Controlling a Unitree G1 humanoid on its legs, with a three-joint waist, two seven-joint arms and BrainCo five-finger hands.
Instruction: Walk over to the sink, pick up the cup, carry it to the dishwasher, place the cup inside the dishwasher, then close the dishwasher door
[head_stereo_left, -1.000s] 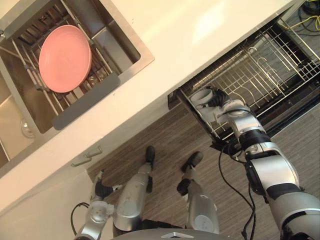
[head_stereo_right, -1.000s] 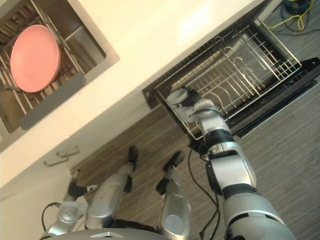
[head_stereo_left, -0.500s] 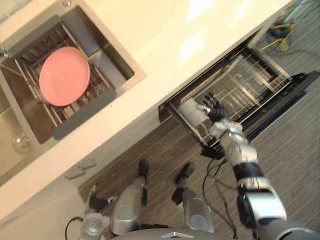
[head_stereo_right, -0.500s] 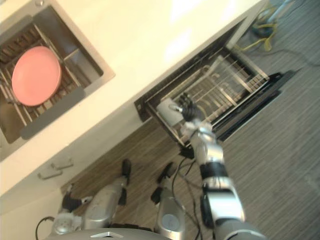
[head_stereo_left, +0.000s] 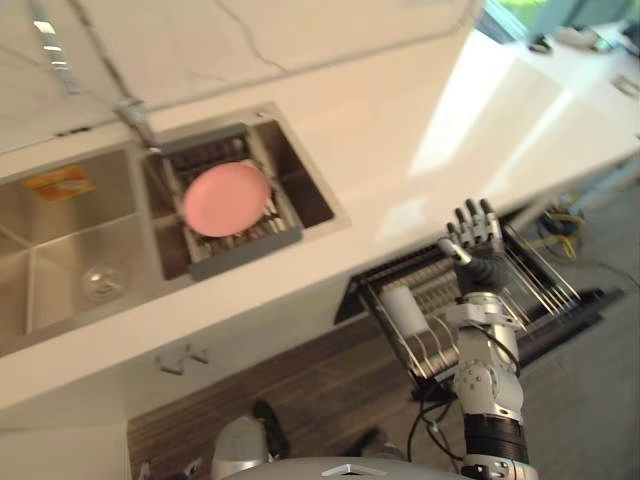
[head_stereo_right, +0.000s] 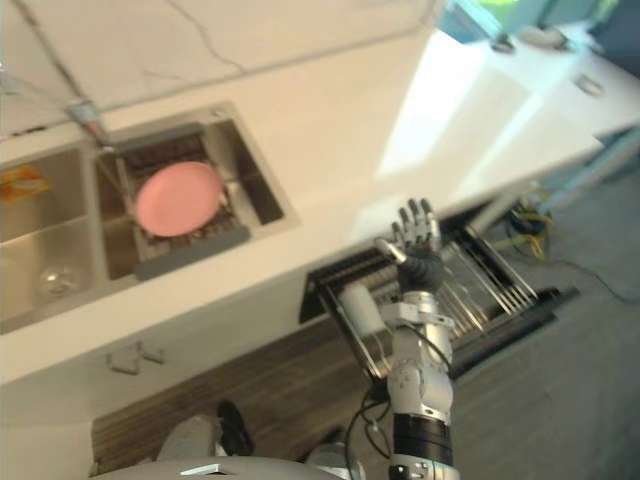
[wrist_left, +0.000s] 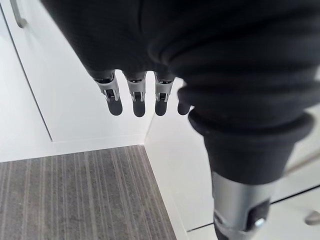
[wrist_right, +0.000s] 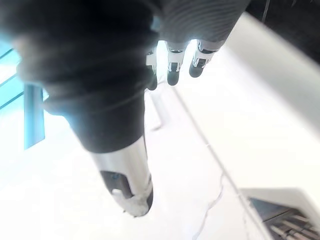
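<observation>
A pale cup (head_stereo_left: 403, 310) lies on its side in the near-left corner of the pulled-out wire rack (head_stereo_left: 540, 282) of the dishwasher, under the white counter. My right hand (head_stereo_left: 476, 236) is raised above the rack, a little right of the cup and apart from it. Its fingers are spread straight and hold nothing, and they point out past the dark cover in the right wrist view (wrist_right: 172, 72). My left hand (wrist_left: 135, 100) hangs by a white cabinet front, fingers straight and empty. The dishwasher door (head_stereo_left: 575, 318) lies open below the rack.
The sink (head_stereo_left: 45, 240) is set in the counter to the left, with a pink plate (head_stereo_left: 225, 198) on a drying rack in its right basin and a drain strainer (head_stereo_left: 101, 285) in the left basin. A yellow cable (head_stereo_left: 556, 218) lies on the floor beyond the dishwasher.
My right hand has let go of the cup, which stays in the rack, and has risen above it with its fingers spread. The head camera has tilted up, shifting the whole view.
</observation>
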